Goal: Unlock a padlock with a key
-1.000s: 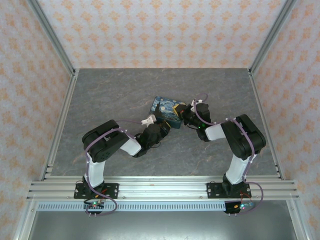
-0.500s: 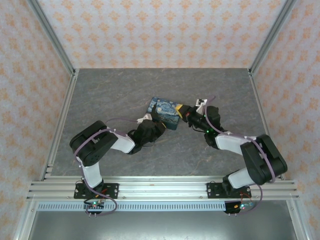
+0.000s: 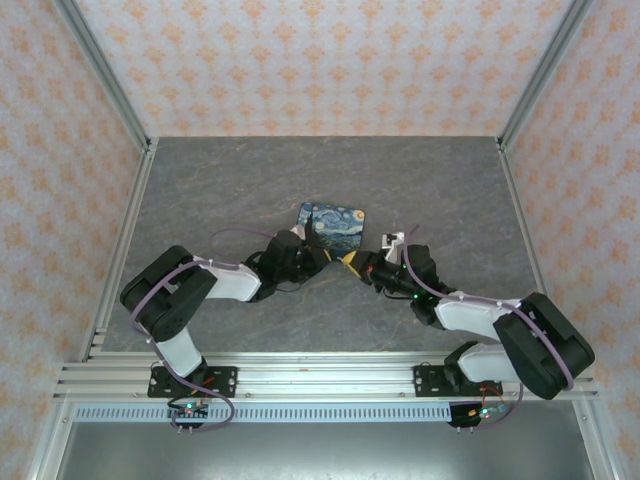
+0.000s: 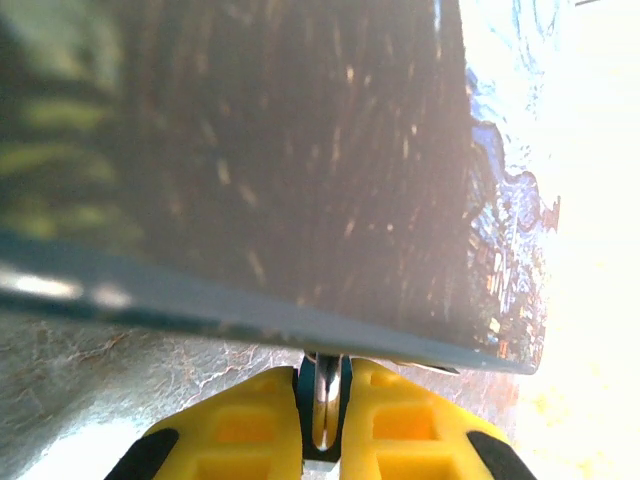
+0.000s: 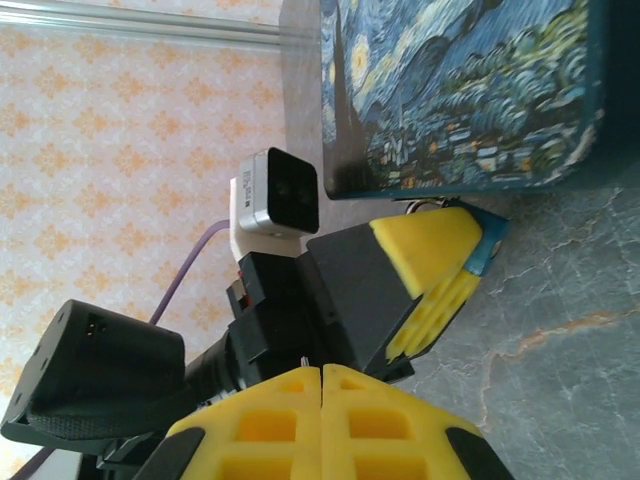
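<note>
A blue padlock with a silver shackle (image 4: 325, 392) is pinched between the yellow fingers of my left gripper (image 4: 325, 378). That gripper (image 3: 322, 256) presses up against the near edge of a flat box printed with a starry night painting (image 3: 335, 220). In the right wrist view the left gripper (image 5: 470, 236) shows the blue padlock at its tip, touching the box (image 5: 460, 90). My right gripper (image 5: 322, 376) is shut on the thin key, just near-right of the left one (image 3: 354, 264).
The grey stone-patterned table (image 3: 440, 190) is bounded by aluminium rails and patterned walls (image 3: 320, 60). The left arm's wrist camera (image 5: 275, 195) and its purple cable sit close in front of my right gripper. The two arms lie low and nearly meet at mid-table.
The right arm has swung toward the near side, and its gripper went from the box's right side to its near edge. The left arm stretched out lower. The box turned squarer.
</note>
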`<action>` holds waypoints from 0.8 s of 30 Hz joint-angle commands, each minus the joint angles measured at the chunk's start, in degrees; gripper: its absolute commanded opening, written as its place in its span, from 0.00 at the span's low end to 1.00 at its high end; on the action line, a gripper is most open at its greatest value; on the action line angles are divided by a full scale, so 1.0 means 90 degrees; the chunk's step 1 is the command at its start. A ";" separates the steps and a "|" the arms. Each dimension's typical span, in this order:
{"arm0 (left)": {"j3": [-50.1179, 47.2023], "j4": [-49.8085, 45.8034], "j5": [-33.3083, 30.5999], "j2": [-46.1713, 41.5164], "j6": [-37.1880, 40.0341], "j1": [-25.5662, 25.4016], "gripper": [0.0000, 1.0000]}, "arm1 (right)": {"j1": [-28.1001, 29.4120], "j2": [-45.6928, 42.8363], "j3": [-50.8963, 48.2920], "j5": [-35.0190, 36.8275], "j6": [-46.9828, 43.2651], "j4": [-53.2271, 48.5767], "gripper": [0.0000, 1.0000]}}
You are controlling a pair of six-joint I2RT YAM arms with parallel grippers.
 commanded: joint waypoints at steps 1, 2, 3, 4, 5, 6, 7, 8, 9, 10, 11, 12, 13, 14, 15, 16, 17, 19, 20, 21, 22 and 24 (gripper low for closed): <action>0.0004 -0.0125 0.0240 -0.0267 0.0243 0.0082 0.00 | 0.0023 0.0123 -0.0020 0.0230 -0.0236 0.0199 0.00; -0.0028 -0.0109 0.0252 -0.0306 0.0234 0.0084 0.00 | 0.0026 0.0216 0.0014 0.0229 -0.0248 0.0245 0.00; -0.0062 -0.0079 0.0267 -0.0328 0.0226 0.0084 0.00 | 0.0021 0.0321 0.0048 0.0224 -0.0260 0.0297 0.00; -0.0093 -0.0039 0.0285 -0.0350 0.0231 0.0085 0.00 | 0.0021 0.0407 0.0065 0.0215 -0.0259 0.0348 0.00; -0.0122 0.0017 0.0325 -0.0381 0.0226 0.0085 0.00 | 0.0026 0.0516 0.0091 0.0210 -0.0259 0.0411 0.00; -0.0160 0.0098 0.0372 -0.0399 0.0232 0.0085 0.00 | 0.0023 0.0616 0.0111 0.0210 -0.0245 0.0488 0.00; -0.0175 0.0135 0.0409 -0.0431 0.0235 0.0083 0.00 | 0.0025 0.0692 0.0112 0.0210 -0.0222 0.0571 0.00; -0.0182 0.0138 0.0444 -0.0462 0.0261 0.0085 0.00 | 0.0023 0.0786 0.0117 0.0210 -0.0187 0.0658 0.00; -0.0187 0.0148 0.0477 -0.0501 0.0294 0.0077 0.00 | 0.0028 0.0852 0.0119 0.0200 -0.0148 0.0752 0.00; -0.0202 0.0164 0.0499 -0.0548 0.0310 0.0085 0.00 | 0.0025 0.0883 0.0119 0.0209 -0.0125 0.0787 0.00; -0.0223 0.0213 0.0530 -0.0574 0.0325 0.0076 0.00 | 0.0021 0.0895 0.0116 0.0215 -0.0104 0.0819 0.00; -0.0233 0.0246 0.0555 -0.0602 0.0329 0.0084 0.00 | 0.0021 0.0898 0.0113 0.0227 -0.0084 0.0830 0.00; -0.0237 0.0249 0.0568 -0.0637 0.0307 0.0094 0.00 | 0.0020 0.0886 0.0112 0.0237 -0.0079 0.0830 0.00; -0.0250 0.0298 0.0561 -0.0665 0.0251 0.0103 0.00 | 0.0029 0.0857 0.0110 0.0247 -0.0055 0.0828 0.00; -0.0278 0.0381 0.0553 -0.0676 0.0194 0.0122 0.00 | 0.0025 0.0819 0.0101 0.0266 -0.0035 0.0816 0.00; -0.0317 0.0478 0.0537 -0.0688 0.0074 0.0143 0.00 | 0.0021 0.0766 0.0105 0.0290 -0.0010 0.0802 0.00; -0.0358 0.0614 0.0511 -0.0685 -0.0050 0.0161 0.00 | 0.0021 0.0722 0.0093 0.0321 0.0003 0.0759 0.00; -0.0446 0.0865 0.0422 -0.0688 -0.0280 0.0179 0.00 | 0.0020 0.0619 0.0086 0.0382 0.0055 0.0704 0.00; -0.0493 0.0998 0.0352 -0.0685 -0.0410 0.0184 0.00 | 0.0023 0.0573 0.0071 0.0426 0.0103 0.0697 0.00; -0.0523 0.1101 0.0307 -0.0685 -0.0524 0.0182 0.00 | 0.0023 0.0536 0.0055 0.0463 0.0161 0.0700 0.00; -0.0547 0.1196 0.0252 -0.0685 -0.0641 0.0182 0.00 | 0.0024 0.0489 0.0043 0.0523 0.0227 0.0700 0.00; -0.0592 0.1293 0.0130 -0.0693 -0.0804 0.0182 0.00 | 0.0022 0.0389 -0.0006 0.0664 0.0393 0.0694 0.00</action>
